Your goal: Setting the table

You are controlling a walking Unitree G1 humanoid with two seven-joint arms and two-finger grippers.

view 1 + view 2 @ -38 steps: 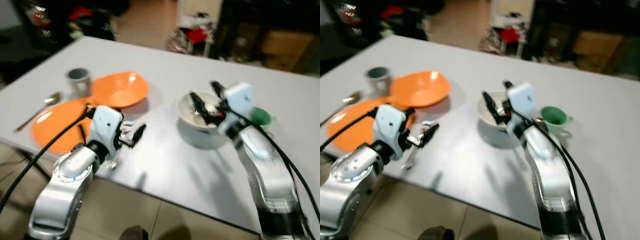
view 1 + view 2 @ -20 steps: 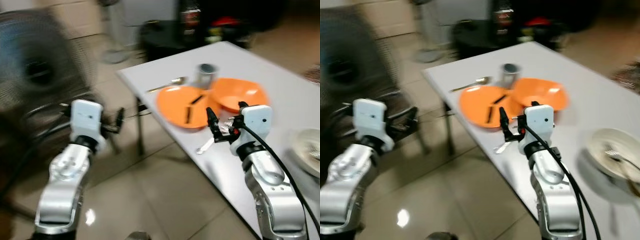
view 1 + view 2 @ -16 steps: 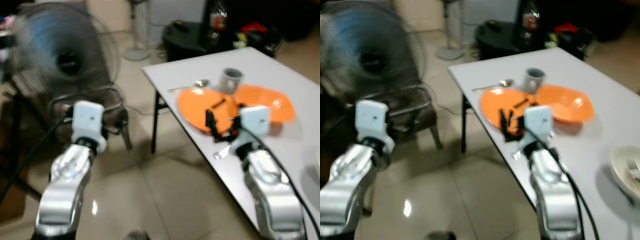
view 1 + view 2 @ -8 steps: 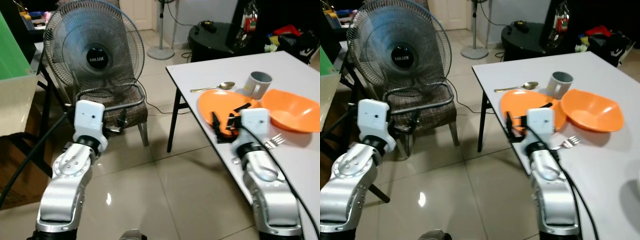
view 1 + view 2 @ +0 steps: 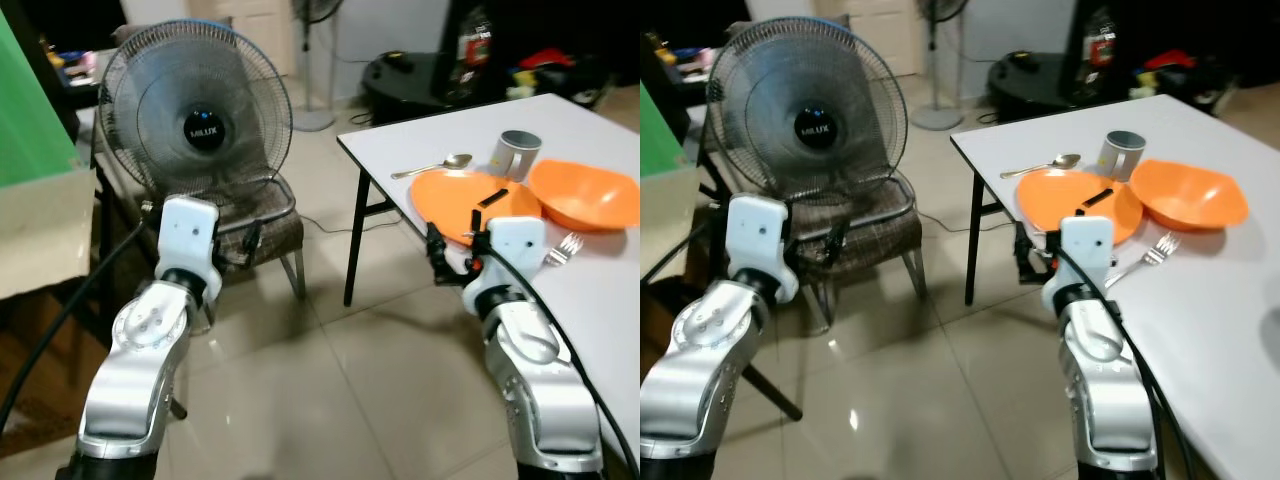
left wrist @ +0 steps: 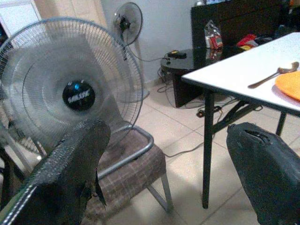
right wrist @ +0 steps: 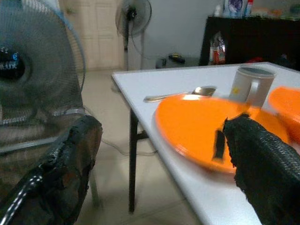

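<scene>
Left eye view takes in the near corner of 1 white table [image 5: 560, 300] carrying 1 orange plate [image 5: 450, 205], 1 orange bowl [image 5: 585, 195], 1 grey mug [image 5: 515, 153], 1 spoon [image 5: 432, 166] and 1 fork [image 5: 565, 246]. A small dark object [image 5: 492, 197] (too small to identify) lies on the plate. The spoon lies just beyond the plate toward the table's far edge, the mug stands between plate and bowl at their far side, and the fork lies on the bare top beside the bowl. Off the table stand 1 large fan [image 5: 200, 110] on 1 plaid-seated chair [image 5: 255, 225], and 1 smaller fan [image 6: 125, 21] further back near 1 dark cabinet [image 6: 234, 26]. Both silver arms are raised and bent at the elbow. The left gripper [image 6: 164, 187] points toward the chair and fan, its 2 black fingers spread wide with nothing between them. The right gripper [image 7: 159, 173] hovers at the table's corner, facing the plate, fingers likewise wide apart and empty.
</scene>
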